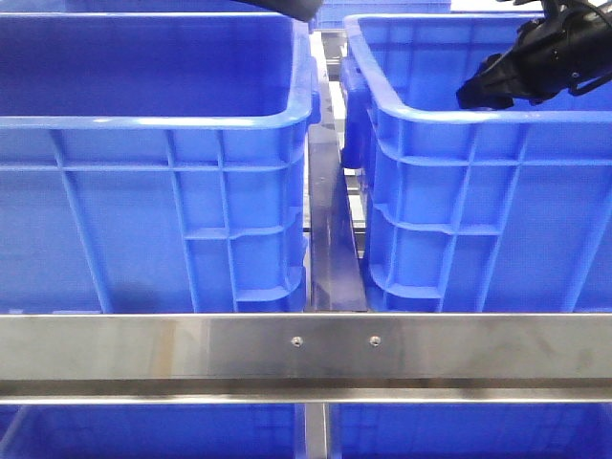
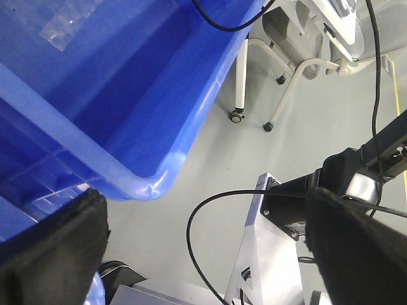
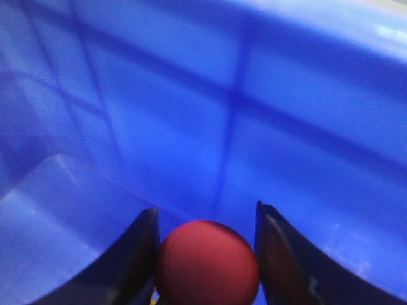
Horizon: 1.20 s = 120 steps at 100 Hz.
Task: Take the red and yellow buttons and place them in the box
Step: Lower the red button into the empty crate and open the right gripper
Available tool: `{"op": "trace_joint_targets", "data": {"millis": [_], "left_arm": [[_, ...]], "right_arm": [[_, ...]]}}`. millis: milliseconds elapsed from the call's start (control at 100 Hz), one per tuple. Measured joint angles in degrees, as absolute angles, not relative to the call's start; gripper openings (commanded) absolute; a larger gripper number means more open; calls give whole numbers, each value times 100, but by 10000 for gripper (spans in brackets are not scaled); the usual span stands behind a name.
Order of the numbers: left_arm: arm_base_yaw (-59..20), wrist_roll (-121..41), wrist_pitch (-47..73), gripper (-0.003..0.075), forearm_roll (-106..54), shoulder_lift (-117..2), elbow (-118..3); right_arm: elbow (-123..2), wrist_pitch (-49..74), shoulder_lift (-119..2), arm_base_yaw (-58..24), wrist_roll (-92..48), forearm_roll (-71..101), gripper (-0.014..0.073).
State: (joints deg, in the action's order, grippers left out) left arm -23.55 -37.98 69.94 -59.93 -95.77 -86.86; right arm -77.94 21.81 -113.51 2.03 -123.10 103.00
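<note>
Over the right-hand blue crate (image 1: pixel 478 172) the right pincer (image 1: pixel 470 96) pinches the red button (image 3: pixel 207 262) between its fingers (image 3: pixel 130 267), inside the crate walls by the wrist view. Risk: button is round and gripped only at its sides, so it may slip out early or bounce on release. Left pincer (image 2: pixel 203 254) is spread, empty, beside another crate's rim (image 2: pixel 149 184). Yellow button not seen.

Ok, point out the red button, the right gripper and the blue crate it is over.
red button (image 3: pixel 207 262), right wrist view, middle of its rounded red face.
right gripper (image 1: pixel 470 96), front view, at its dark fingertips.
blue crate (image 1: pixel 449 116), front view, on its near rim.
</note>
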Motion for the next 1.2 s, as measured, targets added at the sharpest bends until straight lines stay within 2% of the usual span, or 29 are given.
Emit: {"op": "trace_joint_targets", "data": {"millis": [560,630,730,810,1200], "left_arm": [[-2355,-3798,6994,587,-5993,-9577,-8686],[-2355,-3798,6994,587,-5993,-9577,-8686],[-2355,-3798,6994,587,-5993,-9577,-8686],[-2355,-3798,6994,587,-5993,-9577,-8686],[-2355,-3798,6994,587,-5993,-9577,-8686]], "right_arm": [[-7851,2013,-11471,203,-12310,10400,229],[-7855,2030,-11469,203,-12310,10413,266],[-7855,2040,-11473,203,-12310,10423,377],[-7855,2011,-11484,203,-12310,10423,435],[-7845,1837,-11290,203,-12310,10393,442]]}}
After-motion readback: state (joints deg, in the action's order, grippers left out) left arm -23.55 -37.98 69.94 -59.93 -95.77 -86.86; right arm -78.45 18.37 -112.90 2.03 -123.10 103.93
